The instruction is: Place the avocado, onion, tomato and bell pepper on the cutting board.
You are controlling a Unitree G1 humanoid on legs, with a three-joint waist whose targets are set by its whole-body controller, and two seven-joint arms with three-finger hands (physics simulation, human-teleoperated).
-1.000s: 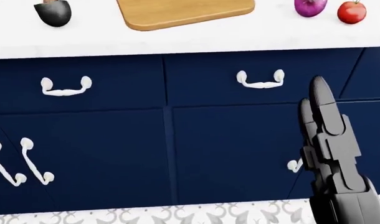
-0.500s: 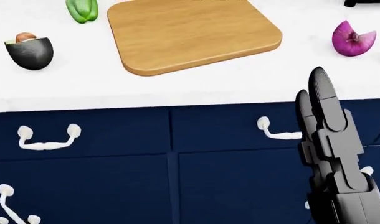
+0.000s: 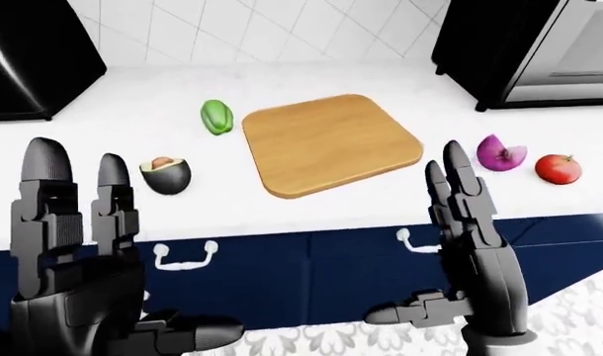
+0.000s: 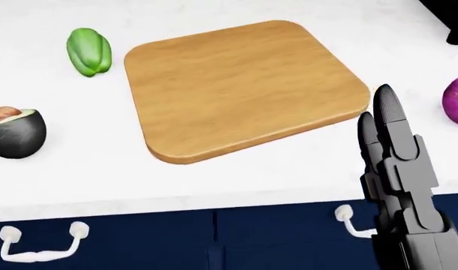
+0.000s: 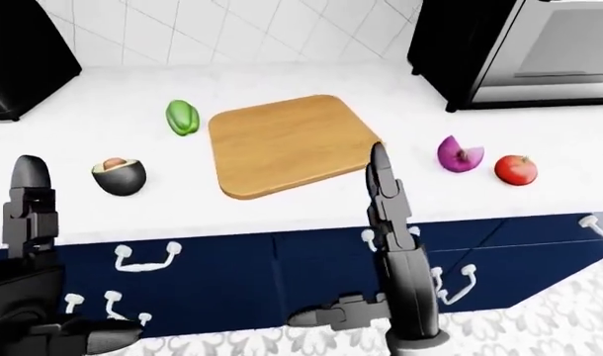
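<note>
The robot has moved forward, bringing the head camera's view from the cabinet fronts to the white desk (image 3: 74,215), where avocado (image 3: 166,174), bell pepper (image 3: 216,117), onion (image 3: 501,154) and tomato (image 3: 558,169) lie around the bare cutting board (image 3: 331,142), while left hand (image 3: 69,245) and right hand (image 3: 469,230) hover with fingers spread, holding nothing.

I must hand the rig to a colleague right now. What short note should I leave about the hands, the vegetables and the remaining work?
Left hand: open, empty, raised below the counter edge.
Right hand: open, empty, fingers straight up.
Cutting board: bare, mid-counter.
Left of the board: bell pepper and halved avocado.
Right of the board: cut onion, then tomato.
Done: nothing placed.
Left: all four items go onto the board.
</note>
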